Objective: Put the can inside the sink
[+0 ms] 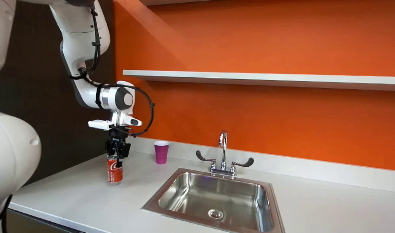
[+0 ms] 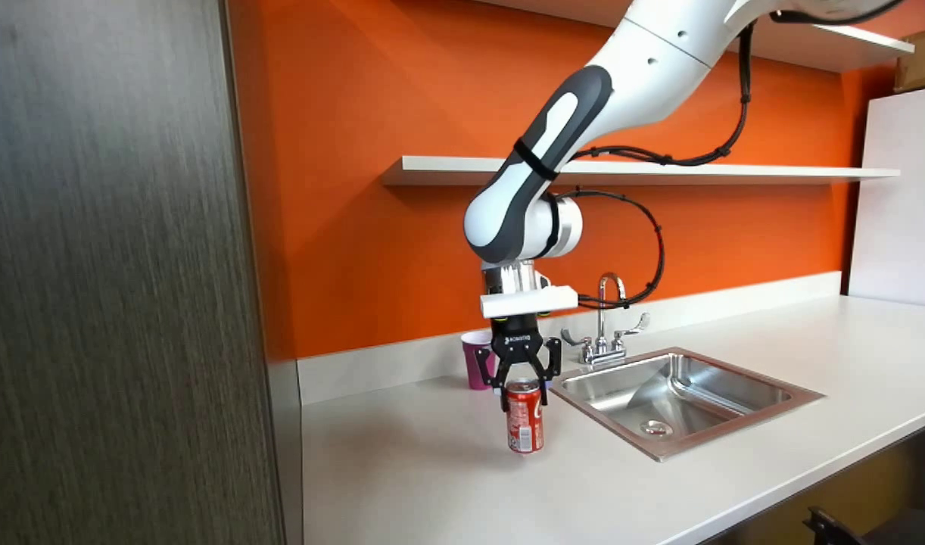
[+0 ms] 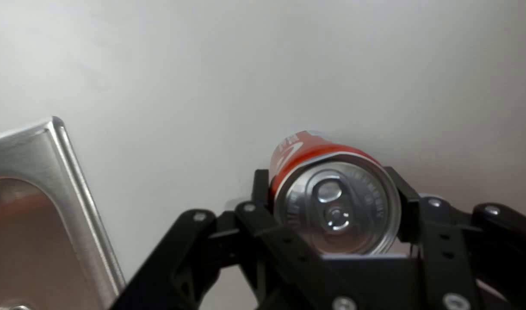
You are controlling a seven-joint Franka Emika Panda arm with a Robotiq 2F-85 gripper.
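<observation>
1. Beside the sink (image 1: 213,194), apart from its rim: a small red can (image 2: 524,428), upright, on or just above the desk (image 2: 425,492); whether its base touches the surface cannot be told.
2. Can, surface: red wall with white lettering (image 1: 113,166); pale printed panel low on one side; silvery top bearing a pull tab, seen in the wrist view.
3. The pincer (image 2: 524,403): closed on the upper part of the can, one finger (image 3: 261,186) against each side.
4. Partly hidden: the lettering, behind a finger in an exterior view; a purple cup (image 2: 473,371), behind the pincer in an exterior view.
5. Cut off: the sink, one corner showing in the wrist view; the arm (image 2: 636,91), cropped in both exterior views. Small print: illegible.
</observation>
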